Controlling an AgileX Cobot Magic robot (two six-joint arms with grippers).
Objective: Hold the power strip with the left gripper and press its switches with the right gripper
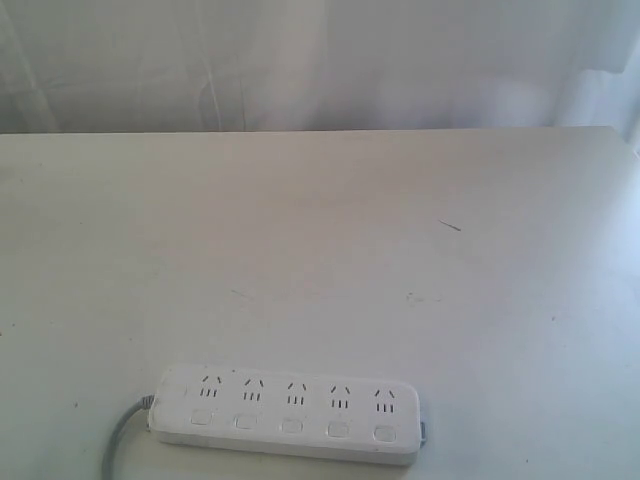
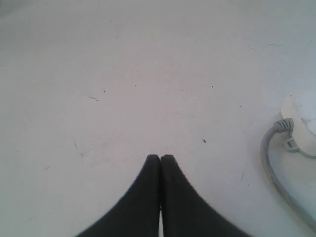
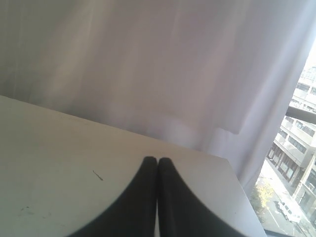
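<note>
Where the table (image 1: pixel 320 250) met the exterior view's lower edge, your power strip (image 1: pixel 290 400) lay flat, untouched.
Your left gripper (image 2: pixel 160 158) (fingers (image 2: pixel 145 192) pressed together, holding nothing) hovered near the grey cord (image 2: pixel 269 163); five switches (image 1: pixel 291 424) faced up; your right gripper (image 3: pixel 157 160), likewise pinched together and empty, pointed toward the curtain (image 3: pixel 148 64).

L fingers (image 2: pixel 143 197) & R fingers (image 3: pixel 140 197): black, straight, narrow tips.

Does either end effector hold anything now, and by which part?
Nothing is held. The left end effector and the right end effector are shut and empty.
</note>
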